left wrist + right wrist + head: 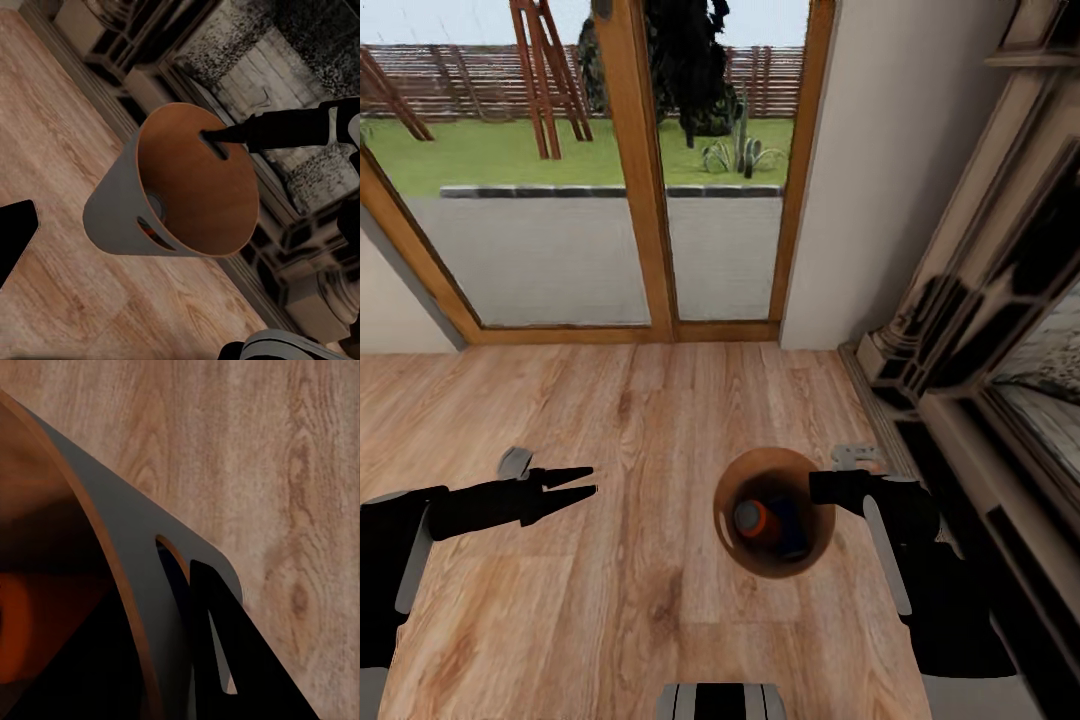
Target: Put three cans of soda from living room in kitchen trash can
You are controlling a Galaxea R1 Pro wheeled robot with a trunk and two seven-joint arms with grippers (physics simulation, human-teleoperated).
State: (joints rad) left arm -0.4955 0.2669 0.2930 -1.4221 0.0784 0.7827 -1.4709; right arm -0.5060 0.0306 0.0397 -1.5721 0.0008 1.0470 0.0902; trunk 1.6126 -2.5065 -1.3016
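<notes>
Carrying stage, judging from head view: round light-brown wooden bin (775, 512) hangs above warm wood floor (600, 420), right gripper (822, 488) clamped on its rim, so cans travel inside. One orange soda can (756, 520) lies at bin bottom; others not countable. Left gripper (582, 482) free, fingers wide open, kept apart.

Left wrist view: right finger goes through bin's handle slot (215, 145); fireplace (262, 60) behind.

Right wrist view: black finger (225, 660) pressed on outer wall beside slot; orange inside.
</notes>
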